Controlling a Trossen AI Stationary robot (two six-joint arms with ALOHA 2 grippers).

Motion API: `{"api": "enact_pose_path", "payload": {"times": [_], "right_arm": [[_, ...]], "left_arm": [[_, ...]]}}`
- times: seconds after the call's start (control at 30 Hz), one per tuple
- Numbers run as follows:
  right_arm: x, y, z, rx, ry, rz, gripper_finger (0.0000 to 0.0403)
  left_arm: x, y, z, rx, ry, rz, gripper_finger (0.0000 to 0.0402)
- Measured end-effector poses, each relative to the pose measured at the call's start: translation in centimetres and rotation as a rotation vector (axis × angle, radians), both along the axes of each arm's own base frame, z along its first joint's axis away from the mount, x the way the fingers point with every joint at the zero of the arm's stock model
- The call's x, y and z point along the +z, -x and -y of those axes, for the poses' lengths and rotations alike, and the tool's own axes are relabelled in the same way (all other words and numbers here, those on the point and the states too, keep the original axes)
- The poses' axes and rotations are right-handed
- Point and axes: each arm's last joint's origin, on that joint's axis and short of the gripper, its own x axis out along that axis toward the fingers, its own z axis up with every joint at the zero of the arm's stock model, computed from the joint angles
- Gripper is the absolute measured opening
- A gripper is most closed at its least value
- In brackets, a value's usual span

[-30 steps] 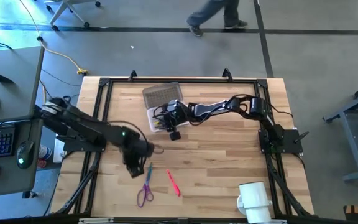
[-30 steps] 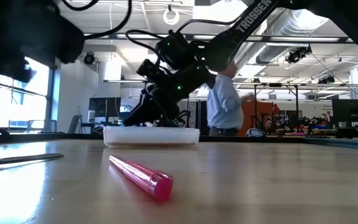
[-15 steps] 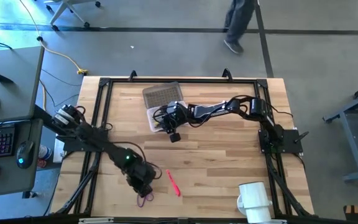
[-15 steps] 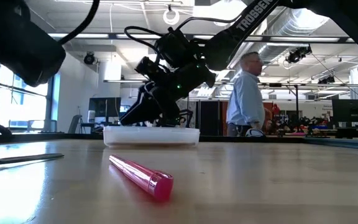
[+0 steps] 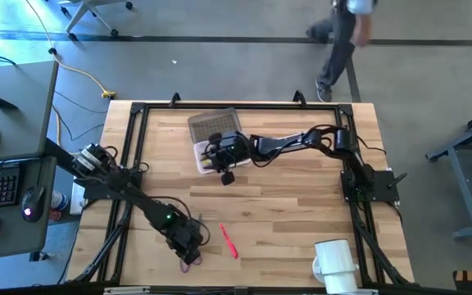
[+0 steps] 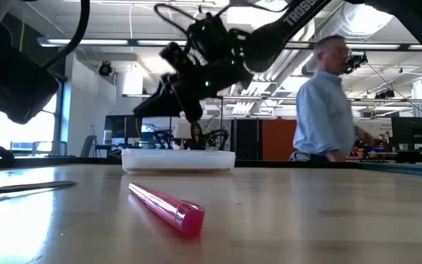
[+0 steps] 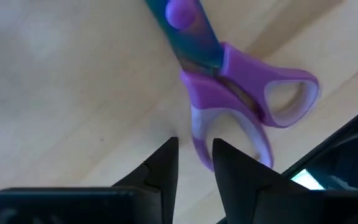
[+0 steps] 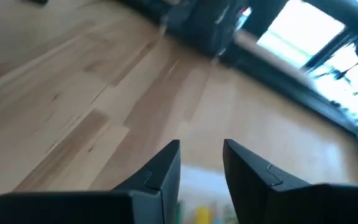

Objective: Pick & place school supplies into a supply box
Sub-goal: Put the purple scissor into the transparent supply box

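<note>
The purple-handled scissors (image 7: 247, 99) lie flat on the table near its front edge; in the high view their handles (image 5: 192, 262) and blade tip show past my left gripper (image 5: 188, 246). That gripper (image 7: 194, 149) points steeply down, open by a narrow gap, its fingertips at one handle loop. A pink pen (image 5: 229, 242) lies just right of it. The clear supply box (image 6: 178, 159) stands at the far middle with pens inside. My right gripper (image 6: 196, 114) hangs above it, open, with nothing between its fingers (image 8: 201, 149). My left gripper comes down from above onto the scissors' handle end, and one limb of the nearer loop (image 7: 199, 134) runs into the gap between the fingertips. Whether the fingers touch it, I cannot tell. The scissors lie flat on the table.
A flat grey textured rectangle (image 5: 214, 125) lies behind the box. A white mug (image 5: 334, 262) stands at the near right corner. A person walks on the floor beyond the table's far edge. Bare wood lies between the pen and the box.
My left gripper has swung toward the table's near edge and come down over the scissors' handles, rolling its wrist as it went. My right gripper has risen out of the supply box and hangs above its rim. The scissors and pen have not moved.
</note>
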Motion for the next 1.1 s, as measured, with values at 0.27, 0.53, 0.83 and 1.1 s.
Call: {"api": "enact_pose_path", "payload": {"times": [0.27, 0.53, 0.83, 1.1], "right_arm": [[6.0, 1.5, 0.4, -0.2, 0.127, 0.092, 0.0106], [11.7, 4.1, -0.5, -0.203, 0.137, 0.145, 0.0106], [16.7, 7.9, -2.9, -0.159, 0.12, 0.128, 0.0106], [19.6, 11.4, -5.0, -0.119, 0.091, 0.08, 0.0106]], "left_arm": [[-0.9, 0.0, 0.0, -0.037, -0.021, -0.029, 0.0114], [-1.3, -0.1, -2.4, 0.005, -0.185, -0.093, 0.0067], [-1.4, -0.2, -4.2, 0.053, -0.267, -0.15, 0.0038], [0.9, -1.5, -4.3, -0.017, -0.382, -0.048, 0.0031]]}}
